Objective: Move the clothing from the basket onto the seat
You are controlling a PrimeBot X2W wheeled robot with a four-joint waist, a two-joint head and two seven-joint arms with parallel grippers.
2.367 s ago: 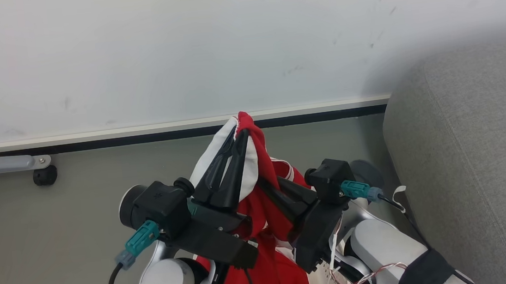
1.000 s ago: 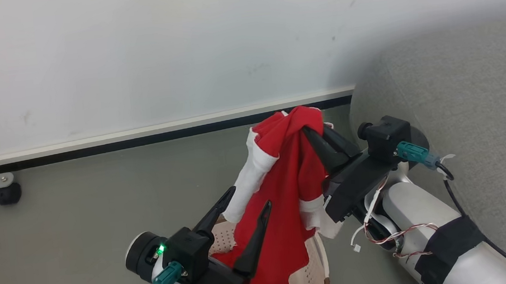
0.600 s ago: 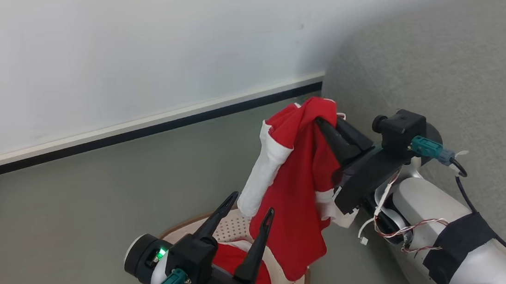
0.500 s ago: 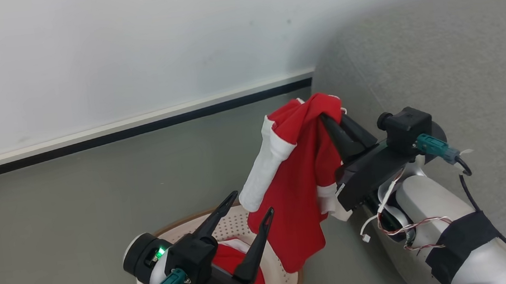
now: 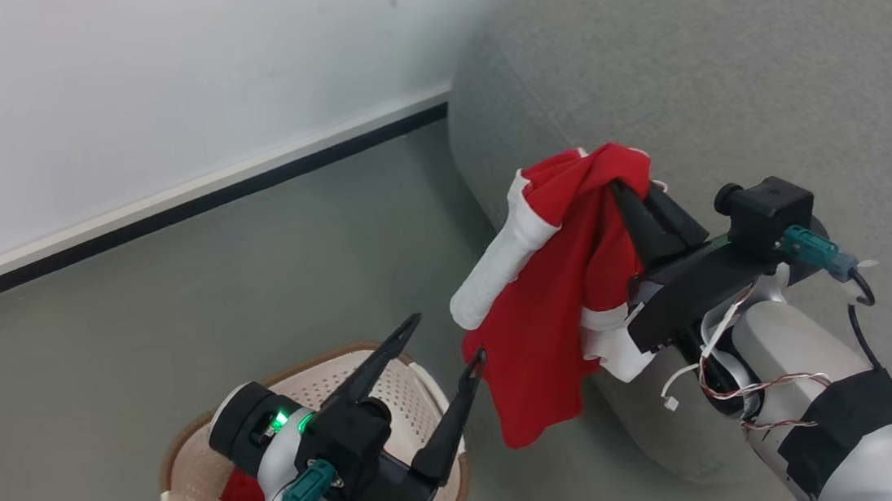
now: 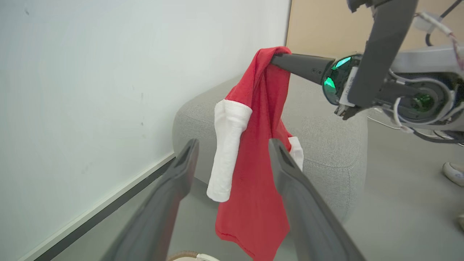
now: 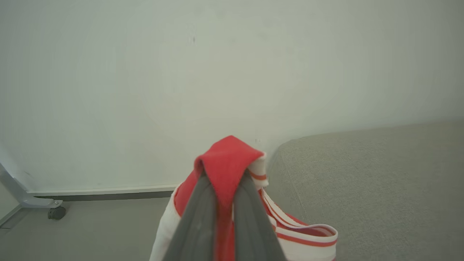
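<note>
Pinched in the right claw [image 5: 626, 184], closed on its bunched top: 1 red jersey [image 5: 540, 331], hanging just beside the rounded end of the seat [image 5: 724, 76], none of it on the cushion yet. Spread wide and holding nothing: left claw [image 5: 448, 336], lower, off that same end, over the basket [image 5: 197, 471] with more red cloth [image 5: 233, 500] inside. Carry further in over the seat, high enough for the hem to clear its edge, then lower before letting go.
</note>
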